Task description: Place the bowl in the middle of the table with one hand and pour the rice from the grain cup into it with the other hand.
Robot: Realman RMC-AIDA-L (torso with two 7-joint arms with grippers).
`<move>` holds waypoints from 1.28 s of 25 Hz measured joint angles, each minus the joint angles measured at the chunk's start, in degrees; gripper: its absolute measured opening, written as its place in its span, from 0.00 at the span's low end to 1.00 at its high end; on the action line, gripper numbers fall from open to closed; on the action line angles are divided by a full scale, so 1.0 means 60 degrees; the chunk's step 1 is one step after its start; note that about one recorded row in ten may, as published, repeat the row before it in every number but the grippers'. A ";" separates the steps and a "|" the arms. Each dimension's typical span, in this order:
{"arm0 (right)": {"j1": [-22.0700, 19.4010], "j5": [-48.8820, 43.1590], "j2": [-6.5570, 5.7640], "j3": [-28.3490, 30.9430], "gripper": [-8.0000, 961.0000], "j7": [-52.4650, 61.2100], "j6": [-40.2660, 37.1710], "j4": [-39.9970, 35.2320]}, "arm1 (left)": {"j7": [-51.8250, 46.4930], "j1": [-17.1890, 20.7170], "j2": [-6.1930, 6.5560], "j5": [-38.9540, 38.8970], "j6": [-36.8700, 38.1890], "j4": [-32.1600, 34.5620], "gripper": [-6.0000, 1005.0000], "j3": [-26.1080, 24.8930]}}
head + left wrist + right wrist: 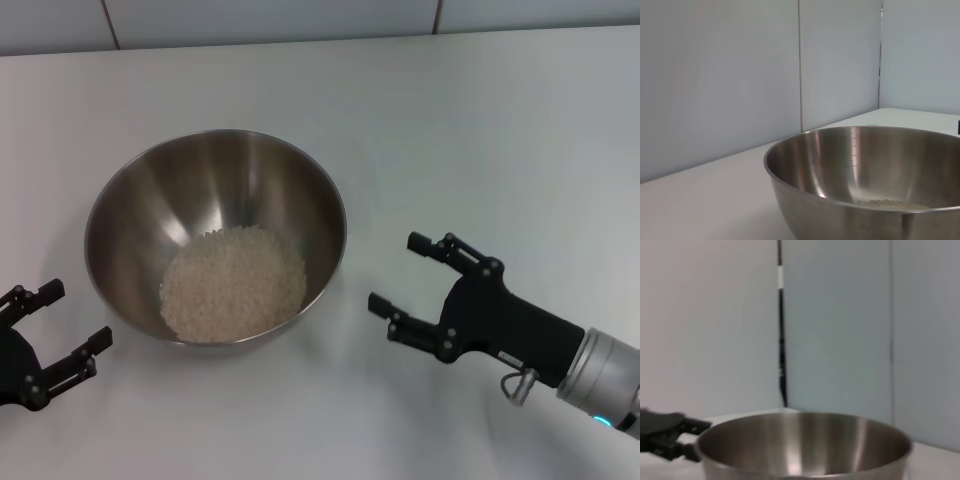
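Both pincers, left point(55, 330) and right point(395, 275), spread wide, empty, flanking the rice-filled bowl point(120, 210)

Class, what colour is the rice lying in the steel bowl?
Off-white, cream: the rice shows best in the head view.

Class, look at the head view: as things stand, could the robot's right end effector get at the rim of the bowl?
Probably yes. The right end effector is open, facing the bowl, and only bare table lies between them.
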 joint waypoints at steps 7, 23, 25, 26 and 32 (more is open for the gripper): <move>0.0129 -0.0522 0.0013 -0.0011 0.86 0.0107 0.0021 -0.0073 | -0.0002 0.0000 0.0000 0.0000 0.0000 -0.0002 0.80 0.0000; 0.0137 -0.0538 0.0031 -0.0012 0.86 0.0118 0.0400 -0.0023 | 0.0066 0.0013 0.0000 0.0001 -0.0001 -0.0024 0.80 0.0000; 0.0163 -0.0538 0.0032 -0.0012 0.86 0.0119 0.0412 -0.0021 | 0.0076 0.0033 0.0001 0.0000 0.0015 -0.0024 0.80 0.0000; 0.0180 -0.0539 0.0032 -0.0012 0.86 0.0118 0.0435 -0.0020 | 0.0076 0.0036 0.0000 0.0000 0.0018 -0.0024 0.80 0.0000; 0.0218 -0.0539 0.0033 -0.0012 0.86 0.0118 0.0583 -0.0004 | 0.0074 0.0075 0.0000 0.0000 0.0030 -0.0024 0.80 -0.0003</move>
